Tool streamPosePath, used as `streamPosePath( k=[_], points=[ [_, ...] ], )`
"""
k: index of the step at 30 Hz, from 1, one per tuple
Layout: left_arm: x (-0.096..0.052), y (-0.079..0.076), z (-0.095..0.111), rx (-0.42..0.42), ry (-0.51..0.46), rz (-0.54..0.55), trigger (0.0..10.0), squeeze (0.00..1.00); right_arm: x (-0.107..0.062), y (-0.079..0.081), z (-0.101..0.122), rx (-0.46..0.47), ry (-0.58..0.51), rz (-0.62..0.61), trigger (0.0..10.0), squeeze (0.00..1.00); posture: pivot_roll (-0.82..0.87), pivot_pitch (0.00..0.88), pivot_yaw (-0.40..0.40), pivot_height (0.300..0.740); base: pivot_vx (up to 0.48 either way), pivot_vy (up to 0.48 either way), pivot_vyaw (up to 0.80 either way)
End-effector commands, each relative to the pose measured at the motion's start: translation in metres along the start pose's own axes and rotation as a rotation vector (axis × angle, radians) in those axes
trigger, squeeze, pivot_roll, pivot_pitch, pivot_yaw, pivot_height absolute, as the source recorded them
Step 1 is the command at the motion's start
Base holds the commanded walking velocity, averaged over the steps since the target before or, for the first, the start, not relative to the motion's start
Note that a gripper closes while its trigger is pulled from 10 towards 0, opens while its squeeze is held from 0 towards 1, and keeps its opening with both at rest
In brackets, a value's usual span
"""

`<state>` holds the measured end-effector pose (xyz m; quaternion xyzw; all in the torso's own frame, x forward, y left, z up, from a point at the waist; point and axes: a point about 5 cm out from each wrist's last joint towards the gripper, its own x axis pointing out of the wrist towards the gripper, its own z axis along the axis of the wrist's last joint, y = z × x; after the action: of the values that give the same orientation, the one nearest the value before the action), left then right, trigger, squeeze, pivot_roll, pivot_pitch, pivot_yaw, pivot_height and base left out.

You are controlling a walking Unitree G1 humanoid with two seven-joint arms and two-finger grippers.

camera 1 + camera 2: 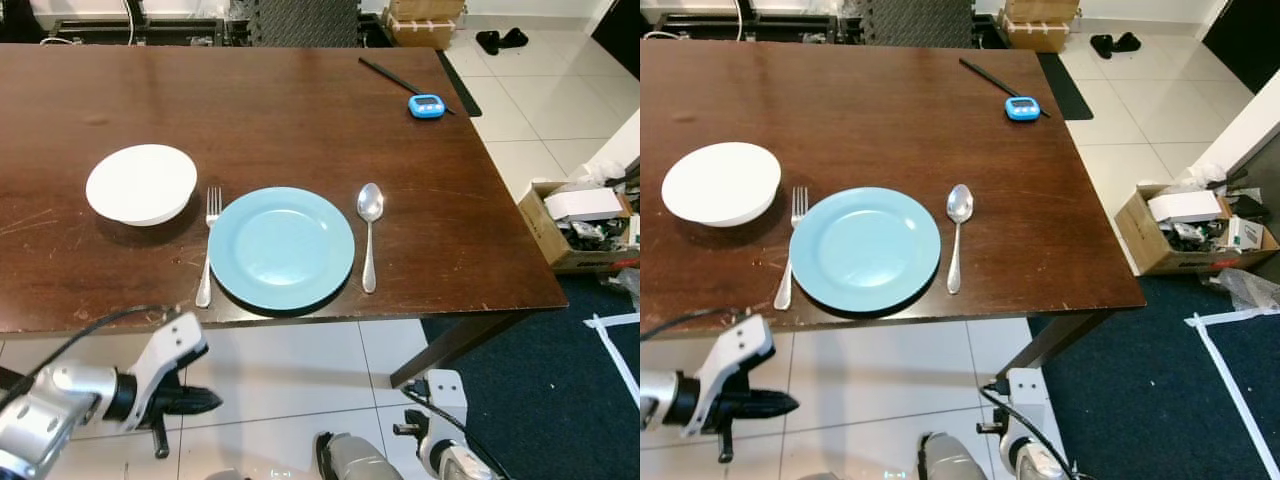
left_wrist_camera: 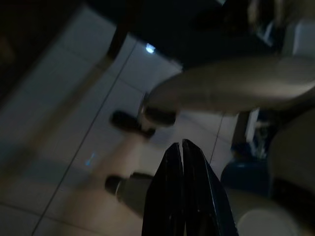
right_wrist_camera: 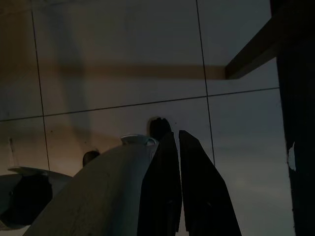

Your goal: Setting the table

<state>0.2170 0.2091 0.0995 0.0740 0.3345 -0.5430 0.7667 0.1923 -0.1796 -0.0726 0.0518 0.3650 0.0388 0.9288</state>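
A light blue plate (image 1: 281,247) lies near the front edge of the dark wooden table (image 1: 300,130). A silver fork (image 1: 209,245) lies just left of it and a silver spoon (image 1: 370,235) just right of it. A white bowl (image 1: 141,183) stands further left. My left gripper (image 1: 205,403) hangs below the table edge over the floor tiles, shut and holding nothing; in the left wrist view its fingers (image 2: 170,196) are pressed together. My right arm (image 1: 445,440) hangs low by the table's front right leg, and the right gripper (image 3: 178,142) is shut over the tiles.
A small blue timer (image 1: 426,105) and a black stick (image 1: 390,75) lie at the table's far right. An open cardboard box (image 1: 580,225) of clutter stands on the floor to the right, beside a dark blue carpet (image 1: 540,400). Black shoes (image 1: 500,40) are further back.
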Motion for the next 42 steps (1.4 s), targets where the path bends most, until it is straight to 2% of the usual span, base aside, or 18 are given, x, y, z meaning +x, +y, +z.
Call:
streamPosePath(
  k=[1,5,10,11,12,13,15,16,17,18,22,24,27,28,29,30,39,42],
  points=[
    [-0.005,-0.004,0.009,-0.014,-0.038,-0.032,10.0,0.00,-0.003,-0.002,-0.007,0.007,0.019,-0.007,10.0,0.00,0.04,0.111,-0.004,0.740,0.000,0.000,0.00],
    [-0.012,-0.006,0.017,-0.012,-0.044,-0.035,10.0,0.00,-0.003,-0.001,-0.007,0.007,0.019,-0.005,10.0,0.00,0.04,0.111,-0.004,0.740,0.000,0.000,0.00],
    [-0.024,-0.001,0.023,0.021,0.013,0.046,10.0,0.00,-0.003,-0.001,-0.007,0.007,0.019,-0.003,10.0,0.00,0.04,0.112,-0.004,0.740,0.000,0.000,0.00],
    [-0.028,0.002,0.025,0.043,0.028,0.086,10.0,0.16,-0.003,-0.001,-0.007,0.007,0.019,-0.003,10.0,0.00,0.04,0.112,-0.004,0.740,0.000,0.000,0.00],
    [-0.031,0.008,0.031,0.091,0.021,0.149,10.0,0.51,-0.003,-0.001,-0.007,0.006,0.020,-0.003,10.0,0.00,0.05,0.113,-0.005,0.740,0.000,0.000,0.00],
    [-0.031,0.008,0.031,0.091,0.021,0.149,10.0,0.51,-0.003,-0.001,-0.007,0.006,0.020,-0.003,10.0,0.00,0.05,0.113,-0.005,0.740,0.000,0.000,0.00],
    [-0.038,0.012,0.040,0.134,0.038,0.238,10.0,0.89,-0.003,-0.001,-0.008,0.001,0.024,-0.001,10.0,0.00,0.05,0.113,-0.005,0.740,0.000,0.000,0.00],
    [-0.038,0.012,0.040,0.134,0.038,0.238,10.0,0.89,-0.003,-0.001,-0.008,0.001,0.024,-0.001,10.0,0.00,0.05,0.113,-0.005,0.740,0.000,0.000,0.00],
    [-0.039,0.014,0.040,0.123,0.046,0.262,10.0,1.00,-0.003,-0.001,-0.008,0.001,0.024,-0.001,10.0,0.00,0.05,0.111,-0.003,0.740,0.000,0.000,0.00],
    [-0.038,0.017,0.041,0.100,0.050,0.310,10.0,1.00,-0.003,-0.001,-0.007,0.001,0.024,-0.001,10.0,0.00,0.05,0.111,-0.003,0.740,0.000,0.000,0.00],
    [-0.034,0.024,0.042,0.048,0.033,0.403,10.0,1.00,-0.002,0.000,-0.008,0.000,0.024,0.001,10.0,0.00,0.05,0.111,-0.003,0.740,0.000,0.000,0.00],
    [-0.028,0.032,0.042,0.013,0.002,0.517,10.0,1.00,-0.002,0.000,-0.008,-0.001,0.025,0.002,10.0,0.00,0.05,0.109,-0.003,0.740,0.000,0.000,0.00],
    [-0.026,0.039,0.038,-0.034,0.002,0.606,10.0,1.00,-0.002,0.000,-0.008,-0.003,0.026,0.003,10.0,0.00,0.05,0.108,-0.004,0.740,0.000,0.000,0.00],
    [-0.025,0.041,0.036,-0.053,0.011,0.632,10.0,0.58,-0.002,0.000,-0.008,-0.003,0.026,0.003,10.0,0.00,0.05,0.107,-0.005,0.740,0.000,0.000,0.00],
    [-0.025,0.042,0.034,-0.066,0.018,0.650,10.0,0.58,-0.002,0.000,-0.007,-0.003,0.025,0.002,10.0,0.00,0.05,0.107,-0.005,0.740,0.000,0.000,0.00],
    [-0.024,0.042,0.033,-0.085,0.017,0.664,10.0,0.00,-0.002,0.000,-0.007,-0.004,0.026,0.002,10.0,0.00,0.05,0.105,-0.005,0.740,0.000,0.000,0.00],
    [-0.021,0.041,0.034,-0.122,-0.001,0.696,10.0,0.00,-0.003,-0.001,-0.008,-0.007,0.025,0.000,10.0,0.00,0.05,0.100,-0.004,0.740,0.000,0.000,0.00],
    [-0.016,0.034,0.043,-0.146,-0.071,0.640,10.0,0.00,-0.003,0.000,-0.008,-0.008,0.025,0.003,10.0,0.00,0.05,0.097,-0.004,0.740,0.000,0.000,0.00]
  ],
)
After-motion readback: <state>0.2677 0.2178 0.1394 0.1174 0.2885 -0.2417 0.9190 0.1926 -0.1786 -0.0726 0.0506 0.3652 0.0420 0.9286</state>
